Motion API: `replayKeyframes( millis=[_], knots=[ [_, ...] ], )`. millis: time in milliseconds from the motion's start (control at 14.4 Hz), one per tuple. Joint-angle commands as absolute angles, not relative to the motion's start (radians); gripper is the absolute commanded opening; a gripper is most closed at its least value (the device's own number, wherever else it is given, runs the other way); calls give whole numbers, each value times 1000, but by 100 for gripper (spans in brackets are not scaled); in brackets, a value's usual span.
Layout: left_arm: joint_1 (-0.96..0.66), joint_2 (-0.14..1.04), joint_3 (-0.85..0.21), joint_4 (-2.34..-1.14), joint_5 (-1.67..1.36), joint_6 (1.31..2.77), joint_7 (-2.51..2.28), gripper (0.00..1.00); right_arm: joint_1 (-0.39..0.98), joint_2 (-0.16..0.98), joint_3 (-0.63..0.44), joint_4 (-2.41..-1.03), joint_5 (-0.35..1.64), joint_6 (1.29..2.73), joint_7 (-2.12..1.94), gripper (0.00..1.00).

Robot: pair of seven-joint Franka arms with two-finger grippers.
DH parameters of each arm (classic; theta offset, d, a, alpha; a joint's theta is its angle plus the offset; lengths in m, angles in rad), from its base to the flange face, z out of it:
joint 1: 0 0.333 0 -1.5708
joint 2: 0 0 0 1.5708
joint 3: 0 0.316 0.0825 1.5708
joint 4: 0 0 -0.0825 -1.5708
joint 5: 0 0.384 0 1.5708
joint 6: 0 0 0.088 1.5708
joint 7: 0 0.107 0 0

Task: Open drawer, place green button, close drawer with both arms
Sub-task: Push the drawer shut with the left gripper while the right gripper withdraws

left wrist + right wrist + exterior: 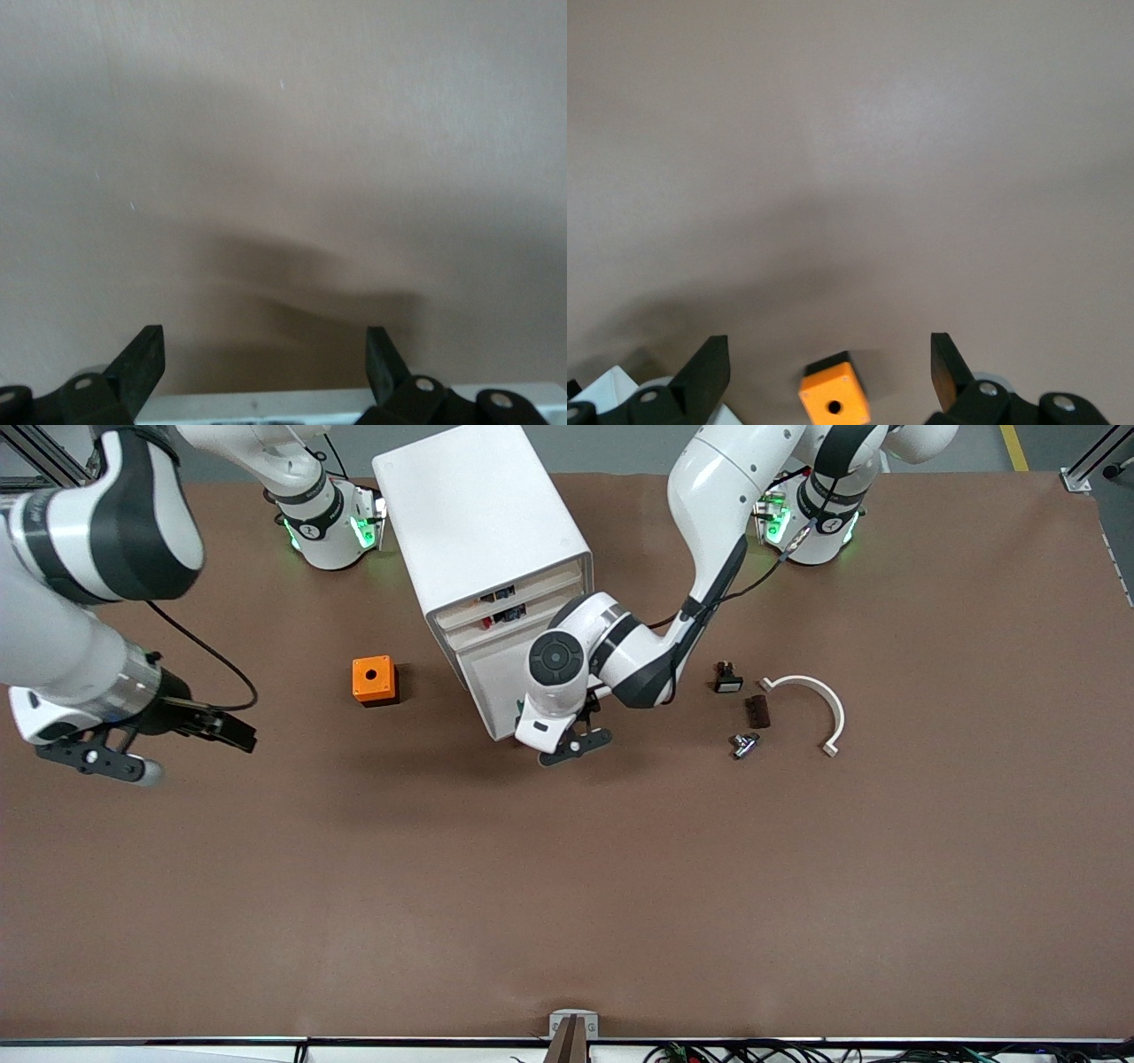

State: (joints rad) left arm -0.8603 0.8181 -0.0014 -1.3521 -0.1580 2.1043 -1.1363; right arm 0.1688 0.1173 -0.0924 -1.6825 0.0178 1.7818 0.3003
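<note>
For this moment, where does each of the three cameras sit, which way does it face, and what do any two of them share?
Front view: high across the table, facing both arms; shows the cabinet, the left hand low at its front and the right hand over bare table.
Left wrist view: on the left arm's wrist, looking past its open fingers at the tabletop, a white edge between them.
Right wrist view: on the right arm's wrist, open fingers framing the orange box.
Shared: the orange box shows in front and right wrist views.
</note>
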Motion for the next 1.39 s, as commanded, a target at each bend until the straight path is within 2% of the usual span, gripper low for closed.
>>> replayKeyframes(
  millis=[0,278,486,694,1111,1319],
  knots=[
    [-867,795,-50,-1385,-147,2112,-1195,100,132,45,-78,-1695,9,1749,187,100],
    [-864,799,-132,-1402,-155,2111,-1279,100,143,-49,-71,-1701,-55,1697,160,100],
    [-857,801,-173,-1423,-196,2109,-1312,100,143,-71,-69,-1701,-55,1698,146,100],
    [-854,799,-181,-1430,-276,2109,-1310,100,137,-63,-71,-1700,-57,1721,138,100],
    [-841,802,-181,-1431,-394,2109,-1299,100,104,-25,-75,-1700,-55,1864,89,100],
    [-839,804,-181,-1431,-399,2109,-1299,100,103,-5,-75,-1701,-51,1865,103,100]
  ],
)
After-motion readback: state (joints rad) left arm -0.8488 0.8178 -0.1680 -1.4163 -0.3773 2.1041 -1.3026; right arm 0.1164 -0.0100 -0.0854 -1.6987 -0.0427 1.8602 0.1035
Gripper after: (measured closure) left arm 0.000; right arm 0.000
